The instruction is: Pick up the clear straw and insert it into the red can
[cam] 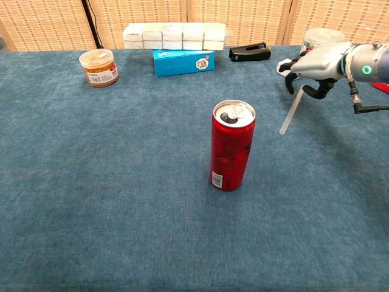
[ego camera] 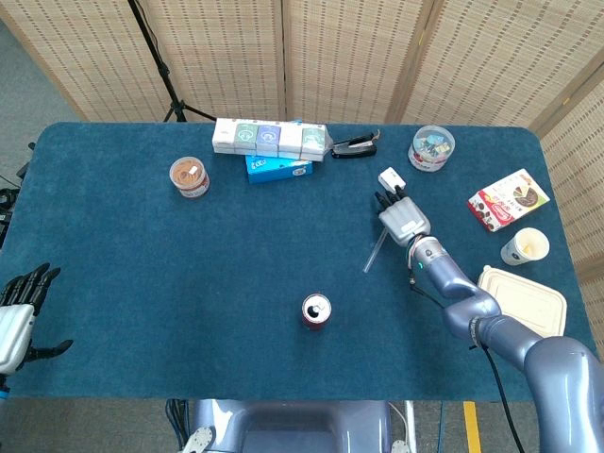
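The red can stands upright near the table's front centre, its top open. My right hand is behind and to the right of the can, and it touches the far end of the clear straw. The straw lies on the table, slanting front-left from the fingers, its near end towards the can but apart from it. My left hand hovers off the table's front left edge, fingers spread and holding nothing.
An orange jar, a row of white boxes, a blue box and a black stapler line the back. A clear tub, small white box, snack box, cup and takeaway container sit at the right.
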